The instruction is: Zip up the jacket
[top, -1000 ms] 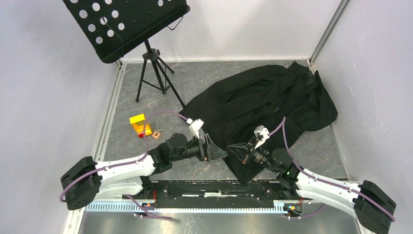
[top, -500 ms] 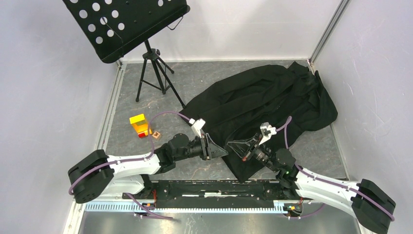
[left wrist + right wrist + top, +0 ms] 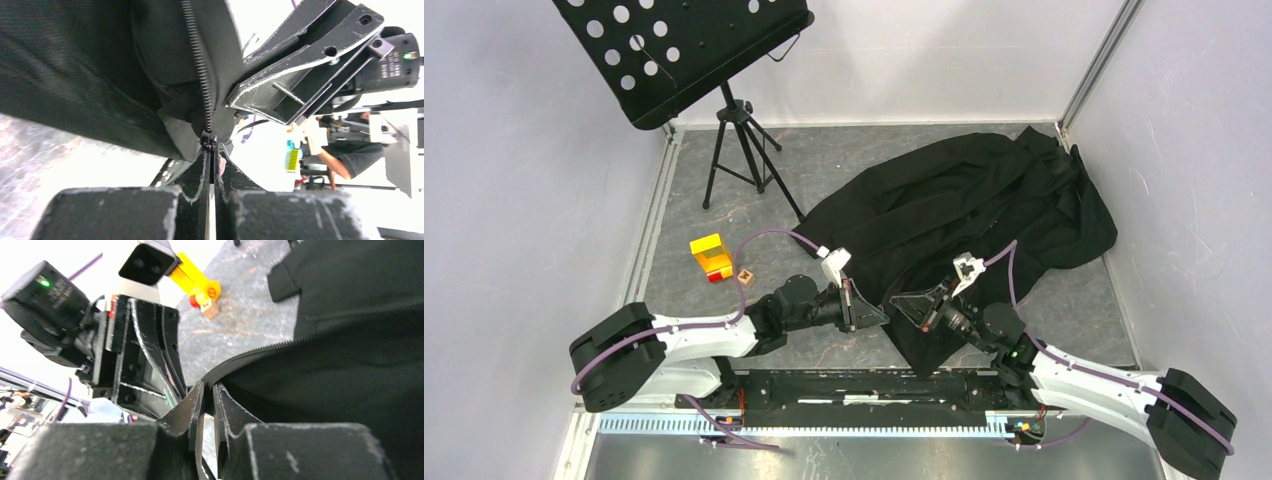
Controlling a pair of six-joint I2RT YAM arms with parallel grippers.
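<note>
The black jacket (image 3: pixel 964 200) lies crumpled at the right of the floor, its lower hem lifted between my two grippers. My left gripper (image 3: pixel 879 318) is shut on the zipper pull (image 3: pixel 209 140) at the bottom of the zip teeth (image 3: pixel 200 65), and its fingertips (image 3: pixel 210 147) meet there. My right gripper (image 3: pixel 899 300) faces it from the right. Its jaws (image 3: pixel 207 387) stand a little apart, with the jacket's hem edge (image 3: pixel 260 352) at the tips. The right arm's fingers (image 3: pixel 295 55) show close by in the left wrist view.
A black perforated music stand (image 3: pixel 674 50) on a tripod (image 3: pixel 744 160) stands at the back left. A yellow and red block (image 3: pixel 709 255) and a small wooden cube (image 3: pixel 745 276) lie left of the jacket. White walls close in on both sides.
My left gripper has closed on the zipper pull and edged right. My right gripper's jaws, shut before, have parted slightly and it has turned a little.
</note>
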